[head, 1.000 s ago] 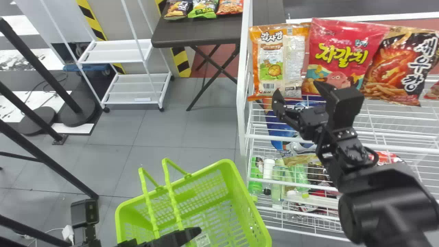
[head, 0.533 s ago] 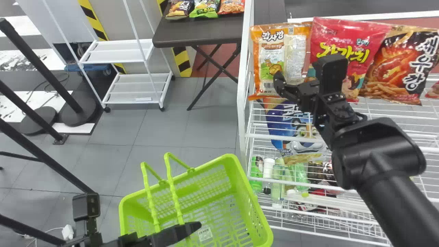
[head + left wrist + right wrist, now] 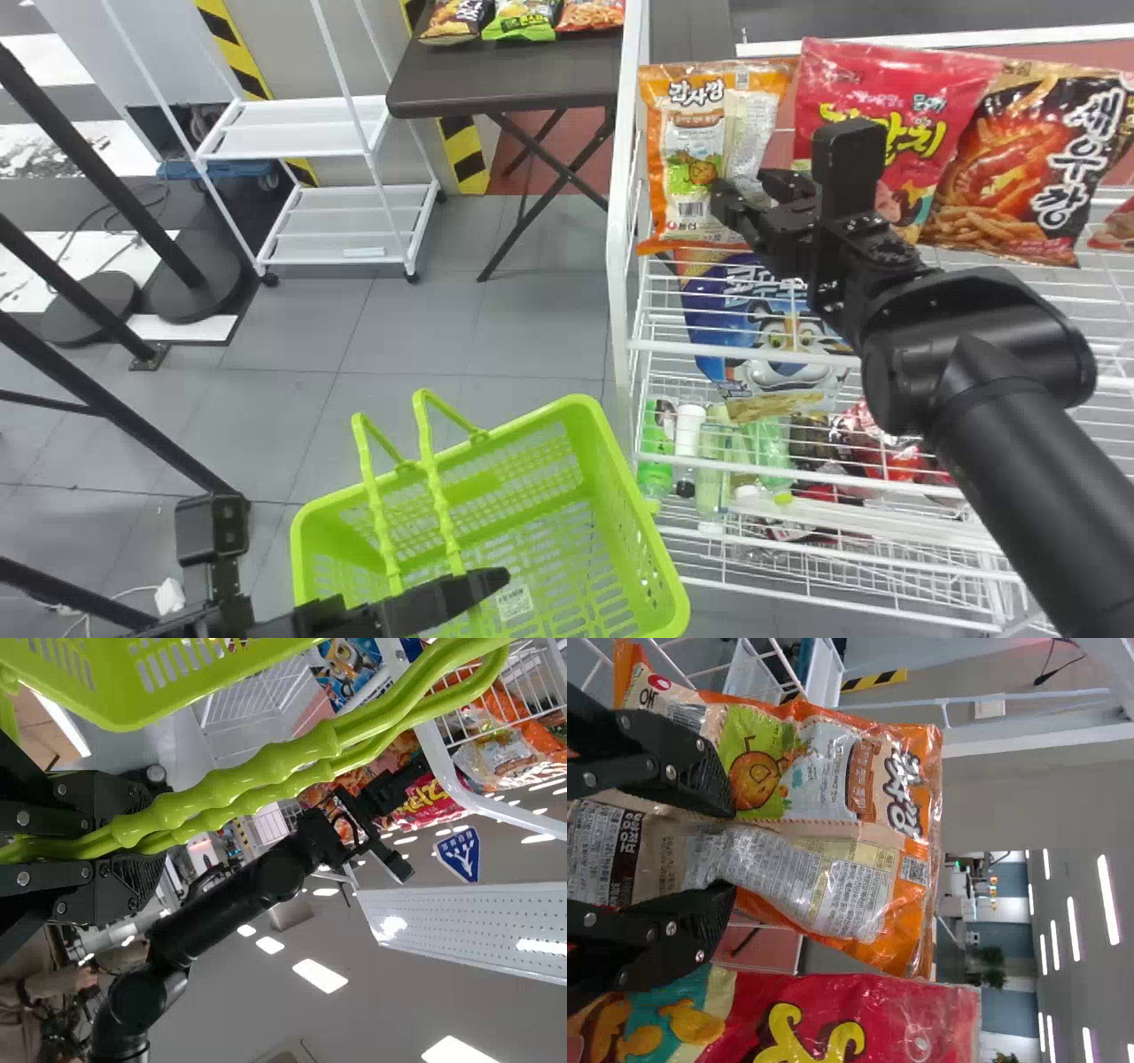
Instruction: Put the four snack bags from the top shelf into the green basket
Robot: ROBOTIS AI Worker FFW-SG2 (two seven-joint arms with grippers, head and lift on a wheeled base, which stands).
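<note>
The right gripper (image 3: 746, 186) is at the top shelf, its two fingers closing on one half of the orange snack bag (image 3: 693, 168), which folds in between them; that bag stands upright beside the white upright (image 3: 623, 257); the red bag (image 3: 886, 80) is on its other side, partly behind the arm, then the dark bag (image 3: 1019, 168); a blue bag (image 3: 735, 301) sits lower; below, the left gripper (image 3: 478, 588) grasps the handles (image 3: 301, 753) of the green basket (image 3: 620, 496).
</note>
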